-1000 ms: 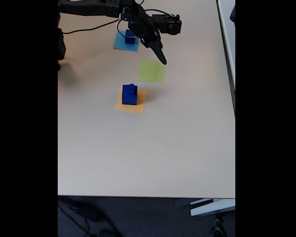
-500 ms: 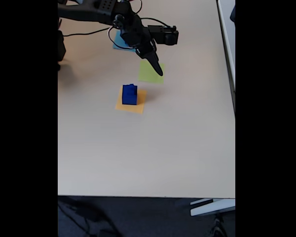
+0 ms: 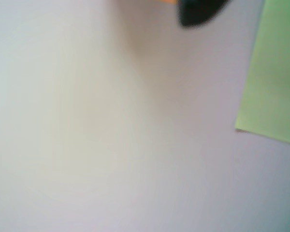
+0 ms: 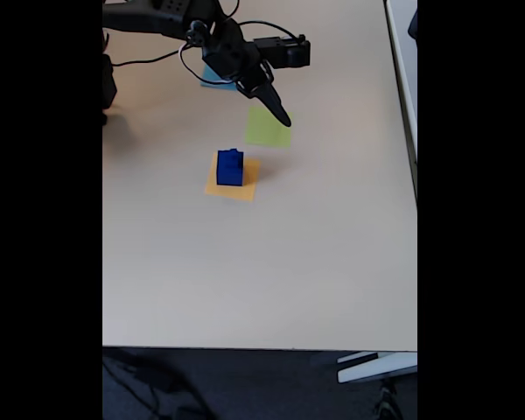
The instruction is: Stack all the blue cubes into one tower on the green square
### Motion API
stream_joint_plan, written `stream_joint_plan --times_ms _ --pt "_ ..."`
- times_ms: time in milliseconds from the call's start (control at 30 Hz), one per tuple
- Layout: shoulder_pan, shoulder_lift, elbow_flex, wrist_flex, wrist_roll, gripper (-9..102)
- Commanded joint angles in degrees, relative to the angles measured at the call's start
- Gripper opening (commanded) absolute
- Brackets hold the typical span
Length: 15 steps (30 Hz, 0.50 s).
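In the fixed view two blue cubes [image 4: 230, 168] stand stacked on an orange-yellow square [image 4: 245, 188], the smaller one on top. The green square [image 4: 267, 133] lies bare just up and right of them. My gripper [image 4: 282, 118] hangs over the green square's top edge, its fingers open with nothing between them. The wrist view is blurred, with the green square [image 3: 275, 72] at its right edge and a dark shape [image 3: 200, 12] at the top. My arm hides most of the light-blue square [image 4: 210, 79].
The arm [image 4: 171, 13] reaches in from the top left with a cable [image 4: 149, 59] hanging under it. The table's right edge [image 4: 415, 175] and front edge [image 4: 245, 348] bound a wide bare beige surface below the squares.
The gripper swung from beside the light-blue square toward the green square. The arm now covers the blue cube that stood on the light-blue square. The stacked cubes have not moved.
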Motion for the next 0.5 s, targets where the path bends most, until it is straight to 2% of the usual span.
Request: stream_joint_plan --times_ms 0,100,200,467 --pt "0.88 6.68 1.93 -0.97 0.0 37" --pt "1.58 8.0 3.87 -0.35 0.26 31" --pt "2.55 9.67 7.29 -0.35 4.22 31" --pt "4.39 10.9 11.69 -0.44 6.77 31"
